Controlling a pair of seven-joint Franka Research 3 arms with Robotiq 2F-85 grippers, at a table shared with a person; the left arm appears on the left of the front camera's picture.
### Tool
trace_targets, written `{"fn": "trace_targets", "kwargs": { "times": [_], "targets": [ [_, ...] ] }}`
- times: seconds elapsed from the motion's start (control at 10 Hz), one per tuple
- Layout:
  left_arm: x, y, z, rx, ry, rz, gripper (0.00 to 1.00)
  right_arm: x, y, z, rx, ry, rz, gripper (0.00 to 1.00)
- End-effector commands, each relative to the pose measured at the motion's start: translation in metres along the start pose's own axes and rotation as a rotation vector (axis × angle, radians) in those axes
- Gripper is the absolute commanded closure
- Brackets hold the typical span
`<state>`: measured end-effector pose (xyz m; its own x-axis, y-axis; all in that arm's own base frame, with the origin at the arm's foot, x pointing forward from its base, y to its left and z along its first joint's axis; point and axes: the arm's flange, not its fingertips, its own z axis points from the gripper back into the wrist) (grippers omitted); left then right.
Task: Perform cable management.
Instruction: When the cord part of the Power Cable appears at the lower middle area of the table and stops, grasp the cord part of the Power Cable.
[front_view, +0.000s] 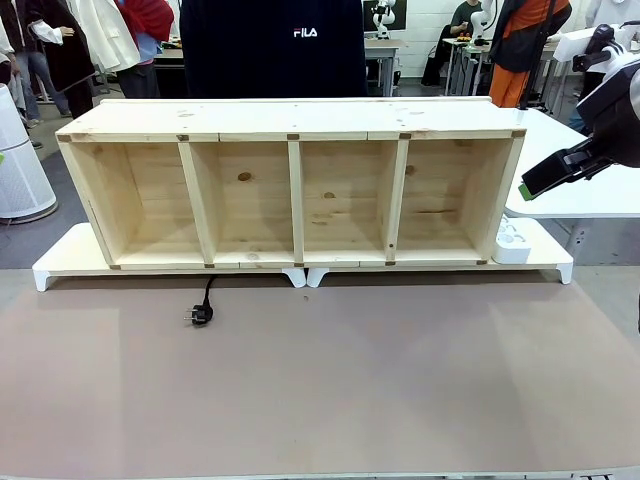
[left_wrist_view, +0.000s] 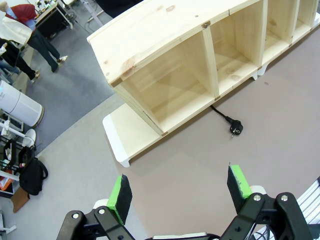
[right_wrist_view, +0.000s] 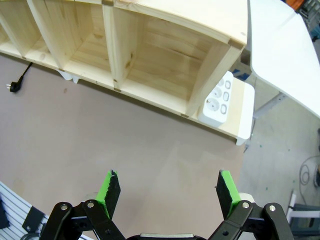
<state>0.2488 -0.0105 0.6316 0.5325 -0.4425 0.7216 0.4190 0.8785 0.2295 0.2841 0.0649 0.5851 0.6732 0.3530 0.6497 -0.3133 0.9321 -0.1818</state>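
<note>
Front view: barely begun, I judge; the cable (front_view: 206, 300) pokes out from under the shelf (front_view: 290, 135), its plug loose on the brown surface (front_view: 380, 380) just before the shelf, tidying all left; a person (front_view: 270, 60) stands behind the shelf. Left wrist view: the left hand (left_wrist_view: 179, 187) gapes wide, empty; grey floor (left_wrist_view: 65, 125) past the shelf's end. Right wrist view: the right hand (right_wrist_view: 167, 189) likewise wide, empty.

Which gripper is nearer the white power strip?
Right. The right gripper hangs open above the power strip at the shelf's right end; the left gripper hovers off the shelf's opposite end.
</note>
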Motion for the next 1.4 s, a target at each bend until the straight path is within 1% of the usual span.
{"fn": "trace_targets", "kwargs": {
  "times": [0.0,1.3],
  "targets": [
    [0.0017,0.0015,-0.0026,0.006,-0.008,0.02,0.0,0.0008,-0.0005,-0.0001,-0.002,-0.006,-0.007,0.0],
    [0.0017,0.0015,-0.0026,0.006,-0.008,0.02,0.0,0.0008,-0.0005,-0.0001,-0.002,-0.006,-0.007,0.0]
  ]
}}
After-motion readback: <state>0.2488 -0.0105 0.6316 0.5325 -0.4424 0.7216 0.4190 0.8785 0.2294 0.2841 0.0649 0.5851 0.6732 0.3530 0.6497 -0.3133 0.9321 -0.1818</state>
